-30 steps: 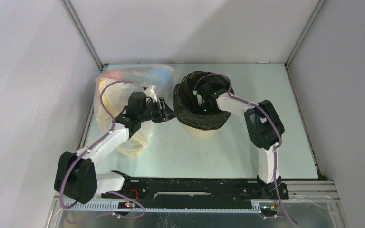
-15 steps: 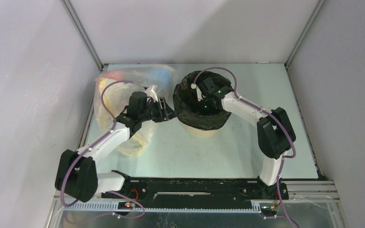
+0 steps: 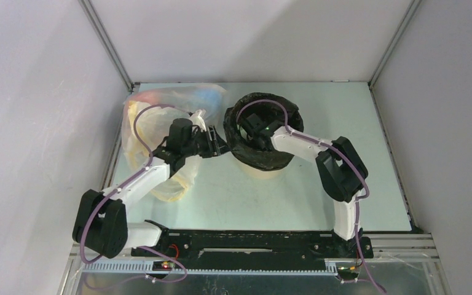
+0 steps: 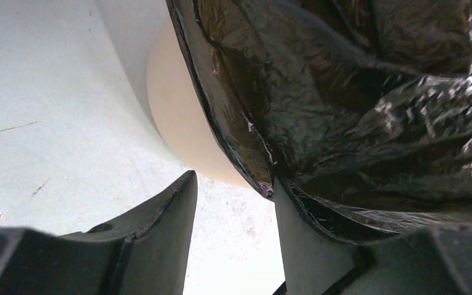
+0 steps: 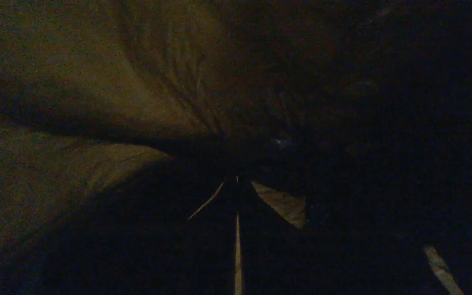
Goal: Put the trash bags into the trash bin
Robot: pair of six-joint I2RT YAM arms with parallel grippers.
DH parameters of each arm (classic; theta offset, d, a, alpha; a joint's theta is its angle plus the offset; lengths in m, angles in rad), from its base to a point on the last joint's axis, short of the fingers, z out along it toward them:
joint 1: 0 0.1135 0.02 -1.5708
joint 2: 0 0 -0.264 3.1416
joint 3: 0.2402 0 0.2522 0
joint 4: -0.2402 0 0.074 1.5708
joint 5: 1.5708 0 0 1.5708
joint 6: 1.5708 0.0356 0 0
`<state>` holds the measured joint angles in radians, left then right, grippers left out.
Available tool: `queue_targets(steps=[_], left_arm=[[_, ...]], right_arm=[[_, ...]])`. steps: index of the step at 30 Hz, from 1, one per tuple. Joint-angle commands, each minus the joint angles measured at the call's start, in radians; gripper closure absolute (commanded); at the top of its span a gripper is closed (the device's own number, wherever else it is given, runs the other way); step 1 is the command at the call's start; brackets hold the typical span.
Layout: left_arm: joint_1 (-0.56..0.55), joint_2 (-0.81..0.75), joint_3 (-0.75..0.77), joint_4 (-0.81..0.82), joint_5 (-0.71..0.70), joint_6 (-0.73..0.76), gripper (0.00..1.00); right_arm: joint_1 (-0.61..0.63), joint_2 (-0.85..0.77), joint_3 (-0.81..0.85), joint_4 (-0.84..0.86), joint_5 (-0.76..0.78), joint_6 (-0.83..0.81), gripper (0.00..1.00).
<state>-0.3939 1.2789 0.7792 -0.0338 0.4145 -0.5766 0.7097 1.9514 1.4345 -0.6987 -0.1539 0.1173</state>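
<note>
The black trash bag [image 3: 283, 157] lines the tan trash bin [image 3: 267, 171], its crinkled edge folded outward over the rim. My right gripper [image 3: 250, 123] reaches down inside the bag. In the dark right wrist view its fingers [image 5: 236, 184] are pressed together, shut, with only a thin bright line between them. My left gripper [image 3: 219, 146] is at the bin's left rim. In the left wrist view it [image 4: 233, 181] stands open with bare table in the gap. The bag's hem [image 4: 375, 123] lies over the outer side of the right finger [image 4: 307, 239], beside the bin wall [image 4: 178, 123].
A translucent clear bag [image 3: 160, 104] with yellow, red and blue tints lies at the back left, under and behind my left arm. Grey walls enclose the table [image 3: 344, 123] on three sides. The arms' black base rail [image 3: 252, 241] runs along the near edge.
My right arm has swung left and reached further into the lined bin. The bag's rim now looks more evenly spread. The left arm has hardly moved.
</note>
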Motion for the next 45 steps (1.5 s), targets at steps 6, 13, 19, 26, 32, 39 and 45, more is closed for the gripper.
queue_targets(steps=[6,13,19,26,32,39,45], left_arm=[[-0.009,0.014,-0.020,0.065,0.006,-0.010,0.45],[-0.008,0.017,-0.017,0.066,0.004,-0.013,0.44],[-0.009,0.002,-0.018,0.060,-0.005,-0.008,0.44],[-0.009,-0.062,-0.036,0.045,-0.043,-0.004,0.42],[-0.008,-0.114,-0.038,0.011,-0.062,-0.002,0.41],[-0.008,-0.228,-0.046,-0.050,-0.114,0.019,0.40],[-0.011,-0.346,-0.111,-0.020,-0.092,0.039,0.38]], right_arm=[[0.012,0.097,-0.011,0.039,-0.035,0.008,1.00],[0.008,0.034,-0.025,0.036,-0.011,0.007,1.00],[-0.027,-0.090,-0.030,0.024,0.044,0.016,1.00],[-0.077,-0.211,0.010,-0.020,0.104,0.023,1.00],[-0.076,-0.279,0.148,-0.103,0.153,0.006,0.98],[-0.047,-0.409,0.243,-0.133,0.238,-0.025,0.85],[-0.015,-0.635,0.111,-0.035,0.265,-0.031,0.60]])
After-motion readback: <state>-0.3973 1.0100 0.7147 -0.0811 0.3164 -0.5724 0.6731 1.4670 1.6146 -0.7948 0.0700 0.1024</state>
